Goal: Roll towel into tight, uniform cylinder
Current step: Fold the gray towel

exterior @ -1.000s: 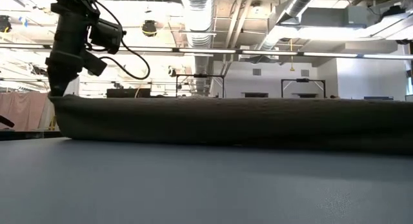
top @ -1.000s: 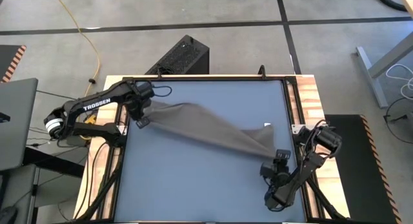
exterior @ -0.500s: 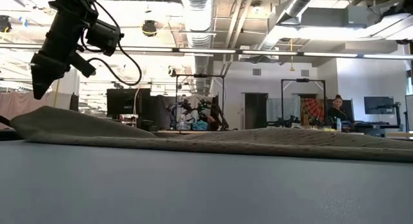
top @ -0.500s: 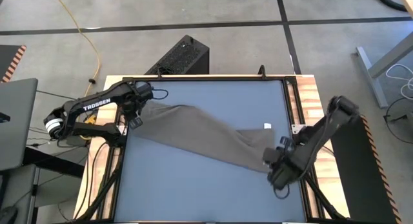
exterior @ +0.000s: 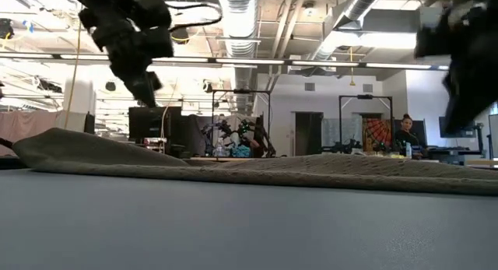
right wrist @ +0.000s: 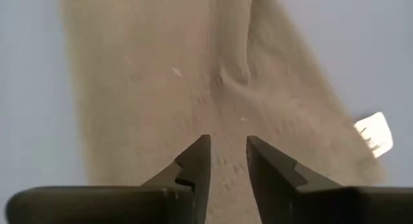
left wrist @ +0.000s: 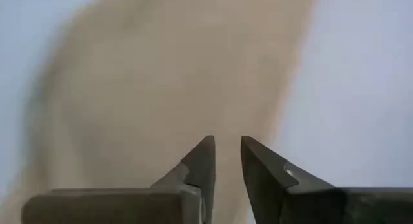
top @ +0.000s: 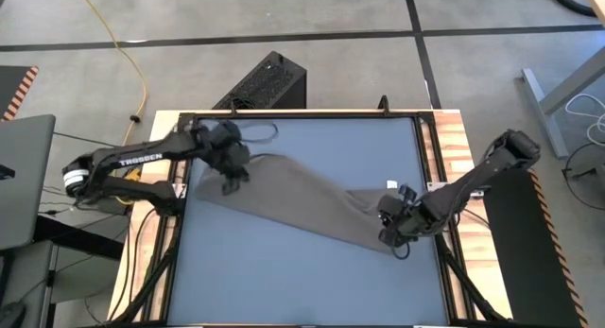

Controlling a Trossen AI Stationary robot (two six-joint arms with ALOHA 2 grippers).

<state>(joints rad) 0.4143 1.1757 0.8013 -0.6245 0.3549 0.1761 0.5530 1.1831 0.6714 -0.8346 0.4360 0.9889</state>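
In my low view the right gripper [exterior: 467,64] is blurred and cut off by the edge. In my left wrist view the towel [left wrist: 174,75] is blurred, its edges running out of frame.

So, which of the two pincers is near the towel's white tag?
The right pincer, over the towel's end with the white tag; the left pincer is over the opposite end.

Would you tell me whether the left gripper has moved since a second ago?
Yes. The left gripper has shifted inward from the table's left rail, and is now above the towel.
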